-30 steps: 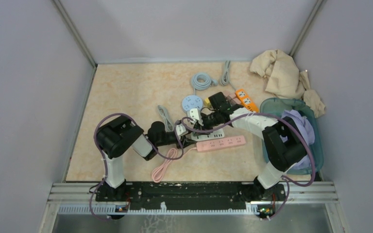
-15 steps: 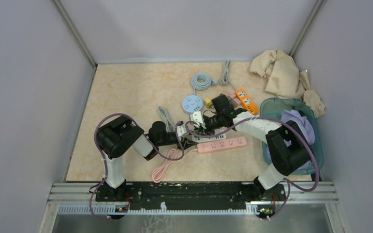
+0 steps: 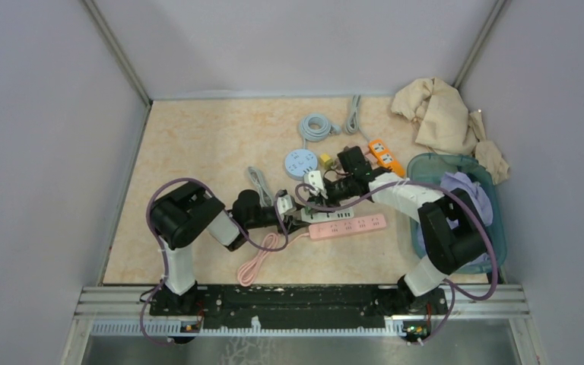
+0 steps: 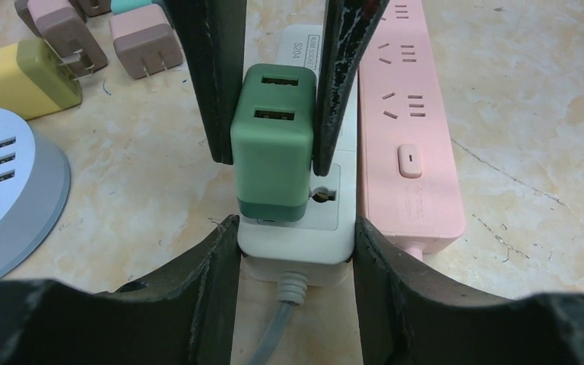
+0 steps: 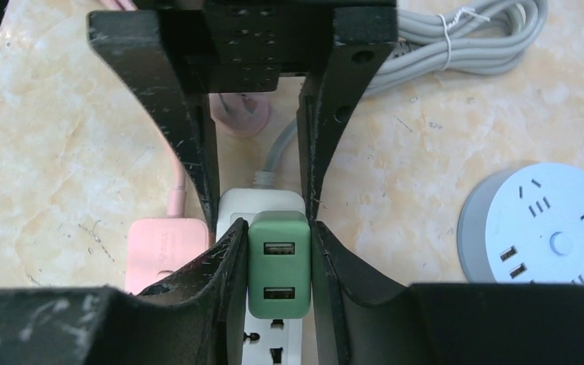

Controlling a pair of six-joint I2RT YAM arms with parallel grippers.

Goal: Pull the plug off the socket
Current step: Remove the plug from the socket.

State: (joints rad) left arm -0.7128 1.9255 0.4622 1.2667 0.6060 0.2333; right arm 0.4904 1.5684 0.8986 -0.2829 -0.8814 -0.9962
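Note:
A green two-port USB plug sits on the end socket of a white power strip; its prongs do not show. My left gripper is shut on the cable end of the white strip, one finger on each side. My right gripper is shut on the green plug, and its fingers reach down from the top of the left wrist view. In the top view the left gripper and the right gripper meet over the white strip at the table's middle.
A pink power strip lies right beside the white one. A round blue socket hub, a yellow charger, pink-brown chargers, an orange strip and coiled grey cables lie behind. A teal basket stands at the right.
My right gripper and forearm have shifted a little to the right. The left arm has stayed in place on the strip.

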